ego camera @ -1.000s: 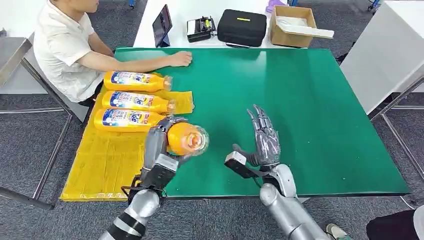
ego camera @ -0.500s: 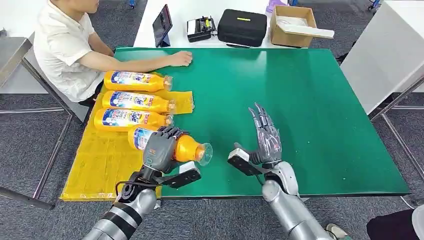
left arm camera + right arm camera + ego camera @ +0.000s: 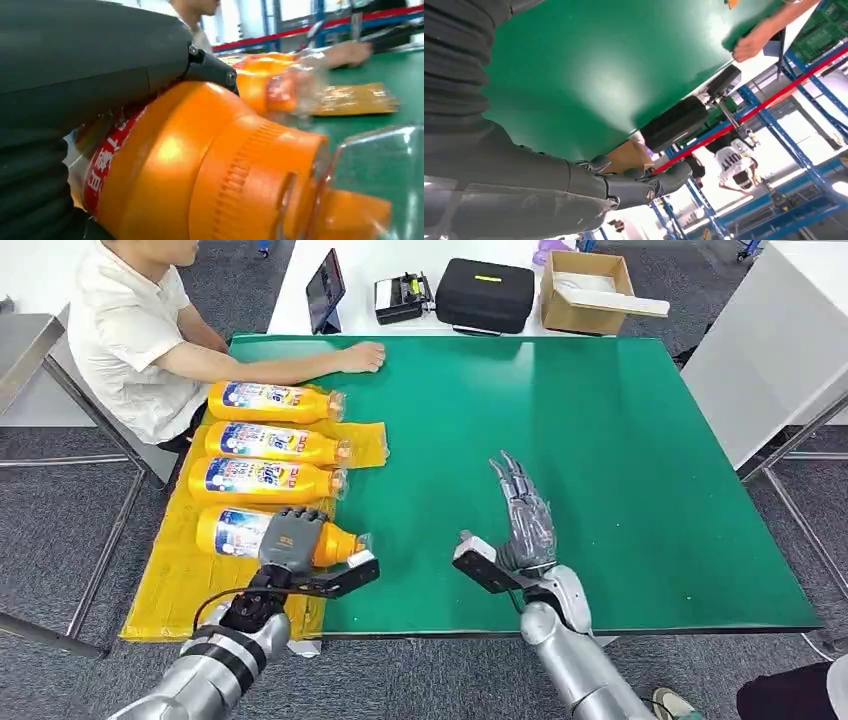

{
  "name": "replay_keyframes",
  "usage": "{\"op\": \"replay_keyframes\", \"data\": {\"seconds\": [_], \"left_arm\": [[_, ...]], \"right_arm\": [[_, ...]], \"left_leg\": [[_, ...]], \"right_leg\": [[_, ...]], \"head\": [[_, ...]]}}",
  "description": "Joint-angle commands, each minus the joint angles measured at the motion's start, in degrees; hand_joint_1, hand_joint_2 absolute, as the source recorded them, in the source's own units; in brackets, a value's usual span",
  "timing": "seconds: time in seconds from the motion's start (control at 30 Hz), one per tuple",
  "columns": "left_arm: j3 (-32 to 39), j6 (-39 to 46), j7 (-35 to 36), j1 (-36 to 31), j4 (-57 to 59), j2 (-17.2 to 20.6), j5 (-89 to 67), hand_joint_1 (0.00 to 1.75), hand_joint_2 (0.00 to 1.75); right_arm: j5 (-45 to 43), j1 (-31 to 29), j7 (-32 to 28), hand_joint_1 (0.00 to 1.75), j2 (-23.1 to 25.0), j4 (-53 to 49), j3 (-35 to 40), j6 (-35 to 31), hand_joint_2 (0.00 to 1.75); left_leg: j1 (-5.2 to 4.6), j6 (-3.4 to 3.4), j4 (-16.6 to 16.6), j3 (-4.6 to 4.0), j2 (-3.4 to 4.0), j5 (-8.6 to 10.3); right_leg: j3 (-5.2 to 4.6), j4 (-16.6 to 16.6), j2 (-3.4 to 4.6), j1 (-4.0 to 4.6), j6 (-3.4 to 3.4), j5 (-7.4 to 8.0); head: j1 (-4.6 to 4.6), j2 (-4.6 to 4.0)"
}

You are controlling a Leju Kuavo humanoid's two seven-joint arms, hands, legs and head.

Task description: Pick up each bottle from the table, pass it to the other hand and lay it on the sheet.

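A humanoid's left robot hand (image 3: 291, 537) gripped an orange plastic bottle with a blue-and-white label (image 3: 240, 532), held on its side just above the yellow sheet (image 3: 190, 585) at the left edge of the green desk (image 3: 620, 460).

Three more orange bottles (image 3: 268, 441) lay in a row on the sheet toward the far edge, caps pointing to the desk's middle. The right robot hand (image 3: 522, 512) stood over the desk near its front edge, fingers spread and holding nothing. A seated person in a white shirt (image 3: 125, 330) rested a hand (image 3: 362, 357) at the far-left corner.
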Motion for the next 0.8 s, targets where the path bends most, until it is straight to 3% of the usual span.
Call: {"op": "replay_keyframes", "data": {"seconds": [0.03,0.4,0.43,0.47,0.5,0.8], "left_arm": [[3.84,-0.65,1.38,-3.90,7.25,-0.05,-0.04,1.75,1.75],[8.69,-7.54,0.18,-5.89,10.07,-1.46,0.04,1.75,1.75],[9.26,-7.88,-0.32,-5.85,10.12,-1.84,0.50,1.48,1.75],[9.47,-7.88,-0.54,-5.79,10.09,-1.97,0.47,0.80,1.75],[9.97,-8.84,-1.33,-5.77,10.20,-2.34,1.07,0.02,1.75],[12.40,-18.48,-8.12,-6.75,11.30,-3.10,6.05,0.00,1.75]], "right_arm": [[-0.25,-0.03,0.20,0.00,0.62,0.17,-2.14,0.94,1.75],[-0.51,0.10,-0.60,0.00,1.71,0.98,-2.80,2.45,1.75],[-0.56,0.15,-0.74,0.00,1.79,1.05,-2.85,2.36,1.75],[-0.57,0.19,-0.84,0.00,1.83,1.07,-2.86,2.33,1.75],[-0.64,0.27,-0.89,0.00,1.86,1.03,-2.91,2.30,1.75],[-1.94,-0.05,-1.93,0.00,1.65,2.06,-3.04,2.56,1.75]], "left_leg": [[0.05,-0.03,0.02,0.11,0.12,-0.06],[0.15,-0.11,0.06,0.33,0.25,-0.10],[0.13,-0.10,0.04,0.29,0.22,-0.06],[0.09,-0.10,-0.01,0.22,0.17,0.00],[0.13,-0.11,0.01,0.32,0.24,-0.04],[0.12,-0.12,0.00,0.38,0.18,0.02]], "right_leg": [[0.10,-0.01,0.06,0.07,-0.16,-0.02],[0.27,0.00,0.11,0.19,-0.44,0.02],[0.24,-0.01,0.10,0.17,-0.40,0.04],[0.16,-0.03,0.08,0.12,-0.32,0.09],[0.24,-0.04,0.12,0.17,-0.41,0.07],[0.36,-0.06,0.08,0.15,-0.41,0.09]], "head": [[0.00,0.00],[0.00,0.00],[0.00,0.00],[0.00,0.00],[0.00,0.00],[0.00,0.00]]}}
